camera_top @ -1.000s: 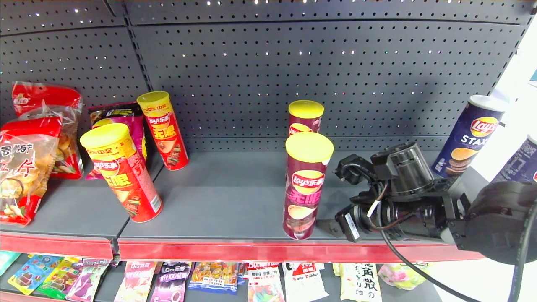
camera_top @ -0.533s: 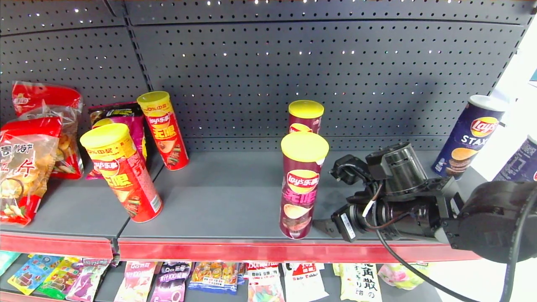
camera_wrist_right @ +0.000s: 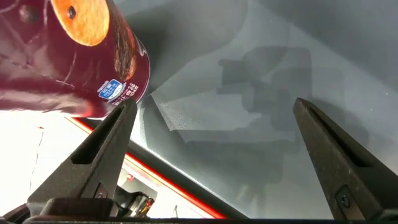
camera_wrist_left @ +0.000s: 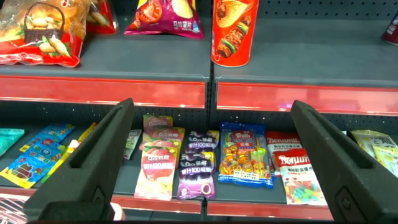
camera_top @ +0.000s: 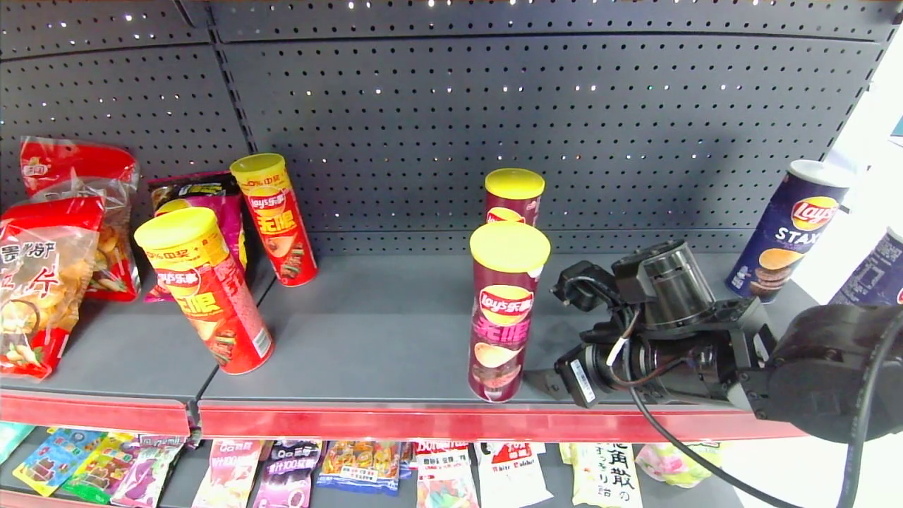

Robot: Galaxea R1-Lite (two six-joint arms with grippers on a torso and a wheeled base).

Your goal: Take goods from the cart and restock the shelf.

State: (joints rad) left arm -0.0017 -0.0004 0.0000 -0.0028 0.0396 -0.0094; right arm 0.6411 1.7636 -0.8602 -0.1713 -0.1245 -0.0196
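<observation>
Standing free on the shelf: maroon can (camera_top: 504, 317), right tool (camera_top: 547, 381) apart

The maroon can stands upright on the shelf (camera_top: 367, 331), close to its red front edge (camera_top: 423, 422) and directly in front of a second maroon can (camera_top: 513, 194). The right tool lies low beside the can's base with its fingers apart and nothing between them. In the right wrist view, one finger (camera_wrist_right: 102, 146) touches or all but touches the can's bottom rim.

Against the frame one second earlier, the can and the right tool have both shifted slightly toward the robot's left, and the can remains upright.

Judgement: the item counts as placed, and the shift looks like a sideways alignment nudge.

The left tool (camera_wrist_left: 212, 106), apart and empty, faces the lower shelf's packets (camera_wrist_left: 198, 165).
</observation>
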